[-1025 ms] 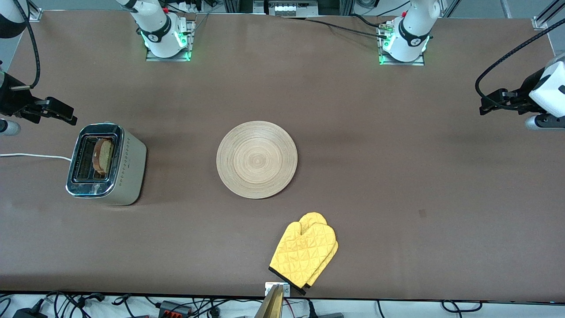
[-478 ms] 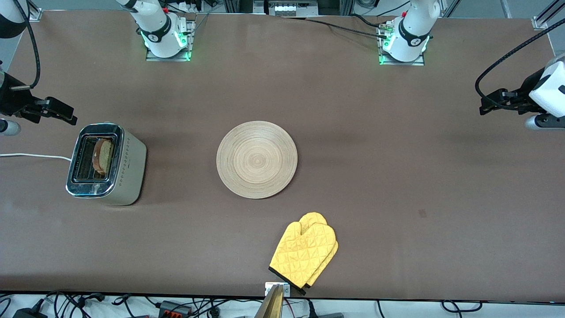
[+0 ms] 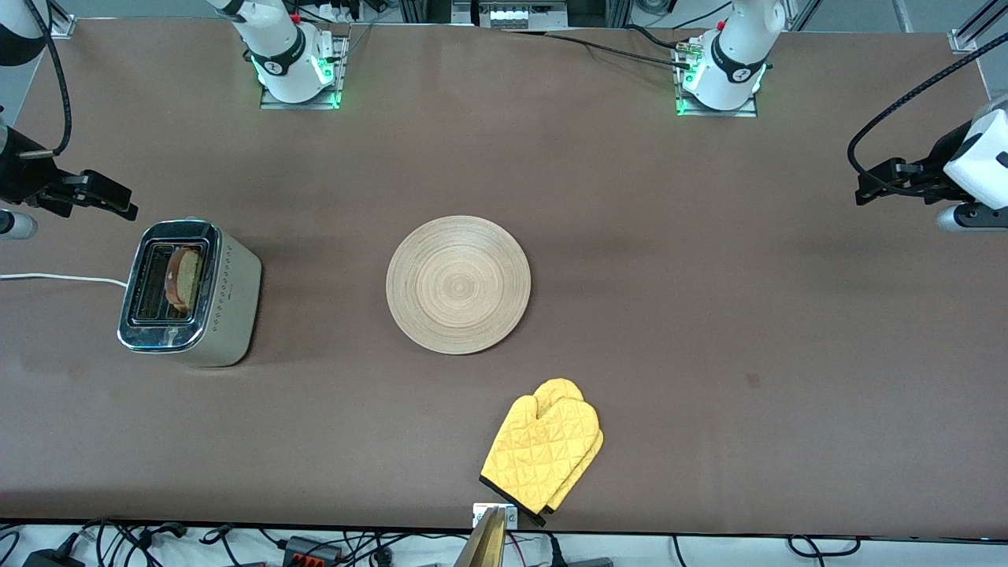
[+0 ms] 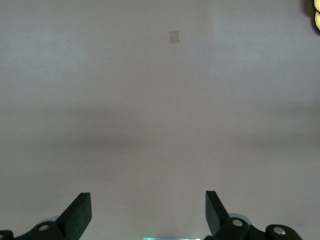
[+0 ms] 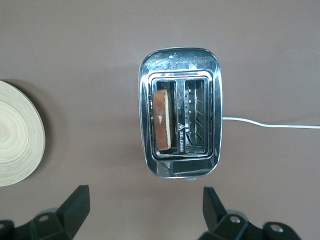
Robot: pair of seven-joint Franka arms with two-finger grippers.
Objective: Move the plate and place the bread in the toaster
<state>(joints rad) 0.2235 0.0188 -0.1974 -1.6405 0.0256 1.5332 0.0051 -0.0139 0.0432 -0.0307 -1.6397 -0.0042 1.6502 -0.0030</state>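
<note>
Both tools gape empty: right tool (image 5: 142,212) above toaster (image 5: 180,112) holding bread (image 5: 163,121); left tool (image 4: 148,215) over bare table (image 4: 150,100).

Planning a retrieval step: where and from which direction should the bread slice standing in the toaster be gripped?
Grip the brown-crusted bread slice by its exposed top edge, coming straight down from above. It stands upright in one slot of the cream, chrome-topped toaster, so only that edge is reachable; pinch across its thin faces.
</note>
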